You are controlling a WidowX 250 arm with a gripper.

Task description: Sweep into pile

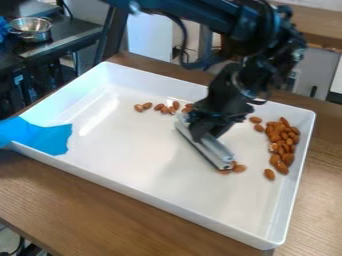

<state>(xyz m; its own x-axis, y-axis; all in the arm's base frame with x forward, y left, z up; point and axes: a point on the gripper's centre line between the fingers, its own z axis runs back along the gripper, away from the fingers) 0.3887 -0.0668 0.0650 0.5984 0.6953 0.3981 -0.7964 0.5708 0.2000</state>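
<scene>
The tray (137,155) rests on the surface (87,210). Inside the tray, right side: main almond cluster (285,143). Far side: almond row (164,109). Middle: sweeper bar (212,151), beneath the end effector (199,131); loose almonds (239,168) lie at its near end. Over the tray's left rim: sheet (50,138). Behind the tray, to the left: pot (33,35) on a rear surface (73,31).

The black robot arm (257,75) leans in from the top and bends down, its gripper (198,131) hanging low, closed on the sweeper bar
</scene>
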